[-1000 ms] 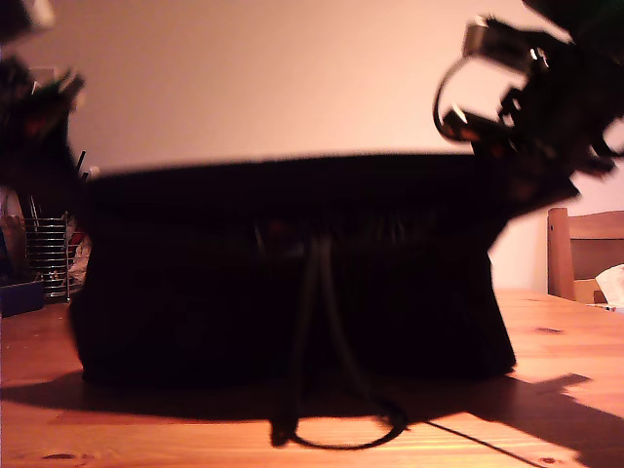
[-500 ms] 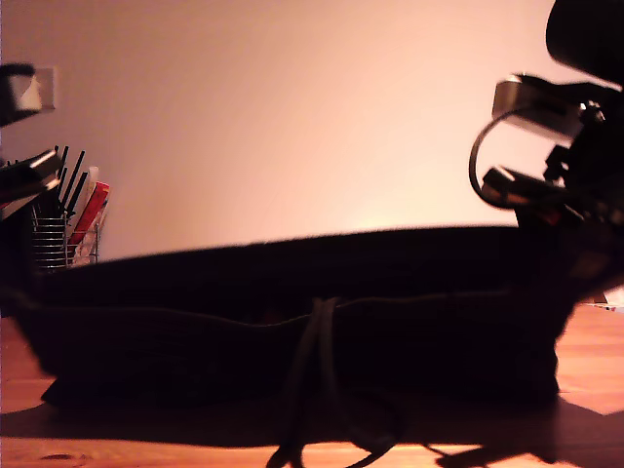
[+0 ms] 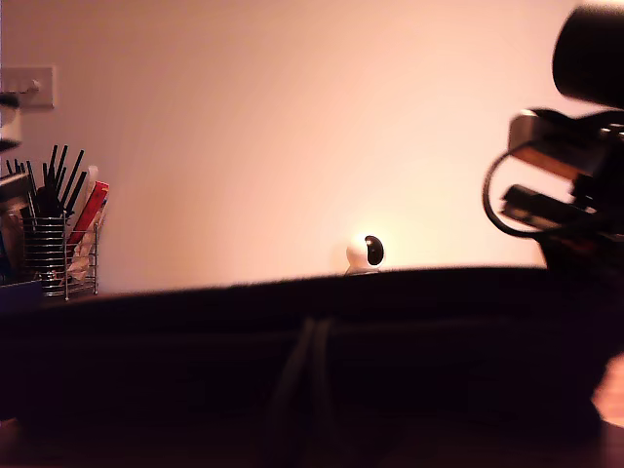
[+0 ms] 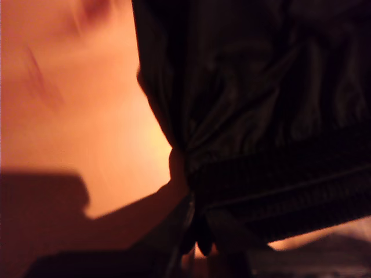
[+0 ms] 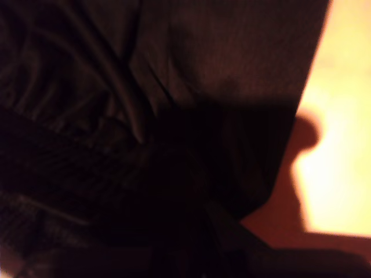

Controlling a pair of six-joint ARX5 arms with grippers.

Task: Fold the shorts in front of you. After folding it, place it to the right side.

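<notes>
The black shorts (image 3: 439, 341) stretch wide across the bottom of the exterior view, waistband edge uppermost, with the drawstring (image 3: 307, 375) hanging at the middle. My first gripper (image 4: 196, 234) is shut on a corner of the ribbed waistband of the shorts (image 4: 278, 116), and the fabric gathers into its jaws. In the second wrist view the picture is very dark. There the shorts (image 5: 220, 69) bunch toward my second gripper (image 5: 185, 231), which appears shut on the cloth. An arm (image 3: 570, 195) stands over the shorts' end at the exterior view's right.
A small white camera (image 3: 366, 253) sits behind the shorts, by the wall. A wire holder of utensils (image 3: 60, 249) stands at the exterior view's left, under a wall switch (image 3: 29, 86). The wooden table (image 4: 69, 116) shows beside the cloth.
The shorts have gone from taller and narrower to low and wide. The arm at the exterior view's right moved down and outward. The white camera now shows over the cloth's edge.
</notes>
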